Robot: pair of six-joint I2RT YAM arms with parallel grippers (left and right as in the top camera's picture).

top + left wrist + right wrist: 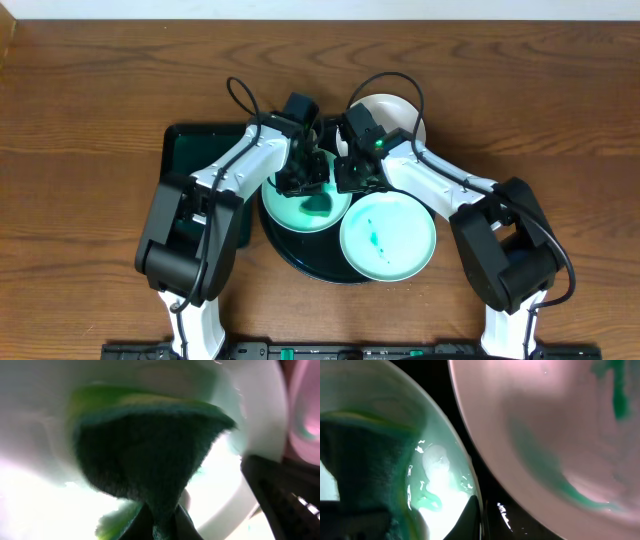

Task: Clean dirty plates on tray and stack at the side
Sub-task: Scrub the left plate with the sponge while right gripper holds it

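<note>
Left gripper (305, 180) is clamped on a dark green cloth (318, 204). The left wrist view shows the fabric bunched to a narrow neck between the fingers and spread out against the mint plate (283, 212). A yellow-green edge shows along the cloth's upper side. That plate sits on the left part of the round black tray (300, 260).

The right gripper (350, 180) is low at the same plate's right rim, just beside the left gripper. Its jaws are together at the rim.

A second plate (400, 250) lies on the front right of the tray, its edge close to the mint plate's, with a thin teal smear (374, 238) near its middle. A white plate (398, 108) rests on the back right of the tray, partly hidden by the right arm. A dark green rectangular tray (200, 150) lies to the left, under the left arm.
</note>
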